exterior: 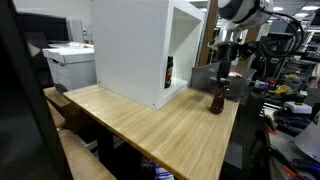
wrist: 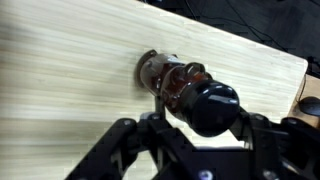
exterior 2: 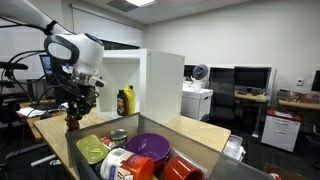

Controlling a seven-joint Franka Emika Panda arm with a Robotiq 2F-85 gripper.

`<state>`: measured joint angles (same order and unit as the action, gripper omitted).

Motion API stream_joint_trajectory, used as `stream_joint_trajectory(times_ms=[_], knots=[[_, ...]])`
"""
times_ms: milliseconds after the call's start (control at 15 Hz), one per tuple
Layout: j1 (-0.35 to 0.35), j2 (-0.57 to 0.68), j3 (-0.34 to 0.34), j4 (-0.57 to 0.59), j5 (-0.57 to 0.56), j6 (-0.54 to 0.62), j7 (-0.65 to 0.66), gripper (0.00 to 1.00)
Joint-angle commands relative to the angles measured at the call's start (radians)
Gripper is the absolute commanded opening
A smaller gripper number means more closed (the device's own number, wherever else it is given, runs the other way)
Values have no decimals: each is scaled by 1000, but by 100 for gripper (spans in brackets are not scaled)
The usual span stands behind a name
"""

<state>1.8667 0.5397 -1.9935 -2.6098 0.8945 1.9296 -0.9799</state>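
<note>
Directly under claw (wrist: 205, 122): dark-brown glass bottle with black cap (wrist: 178, 85), stood upright on light wooden tabletop (exterior: 150, 120). Cap framed between half-spread jaws; contact cannot be told. Judged: closure best centred on neck, squeeze applied gently, bottle kept vertical, since tall and easily tipped.

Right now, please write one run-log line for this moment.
gripper: jaws flank bottle top, grip unclear | bottle: upright on wooden table, near white cabinet

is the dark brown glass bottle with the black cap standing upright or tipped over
Upright: the dark brown glass bottle stands on its base on the wooden table, cap up.
</note>
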Motion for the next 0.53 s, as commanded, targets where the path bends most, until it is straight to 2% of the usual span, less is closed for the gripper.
stream_joint_trajectory(times_ms=[0, 467], knots=[[28, 85, 20, 16, 13, 8, 48, 33], [83, 85, 49, 63, 5, 117, 129, 33]])
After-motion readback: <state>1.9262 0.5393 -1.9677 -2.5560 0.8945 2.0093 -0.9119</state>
